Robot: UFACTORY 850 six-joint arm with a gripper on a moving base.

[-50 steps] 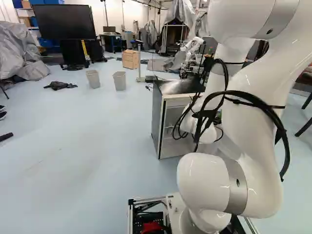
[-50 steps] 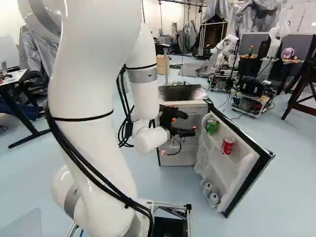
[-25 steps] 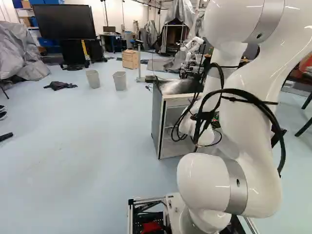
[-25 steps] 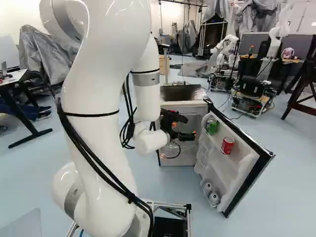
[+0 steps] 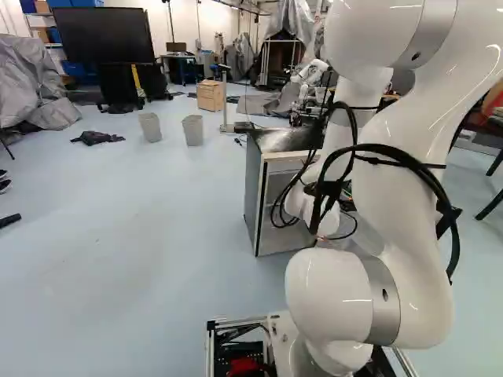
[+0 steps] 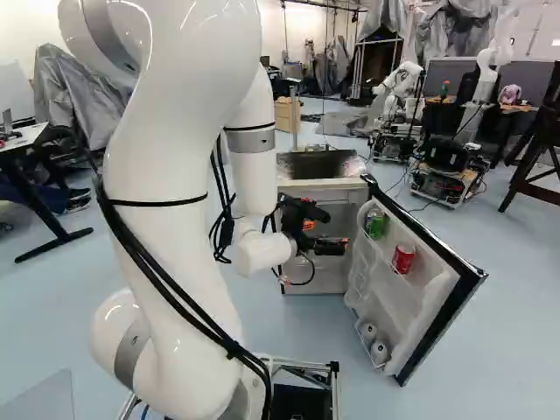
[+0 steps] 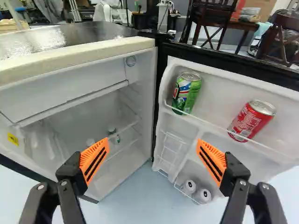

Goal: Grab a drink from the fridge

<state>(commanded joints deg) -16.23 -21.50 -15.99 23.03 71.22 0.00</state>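
My single gripper [image 6: 336, 231], both jaws spread wide, one open fridge [image 7: 77, 74], one green can [image 7: 187, 92], one red can [image 7: 252, 120] in its door, two more cans [image 7: 203, 195] lower down.

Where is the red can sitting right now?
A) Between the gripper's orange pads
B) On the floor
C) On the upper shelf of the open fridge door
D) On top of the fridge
C: the red can sits behind the rail of the door's upper shelf.

A robotics lab, with another robot [image 6: 442, 166], grey tarps [image 6: 83, 101] and cables.
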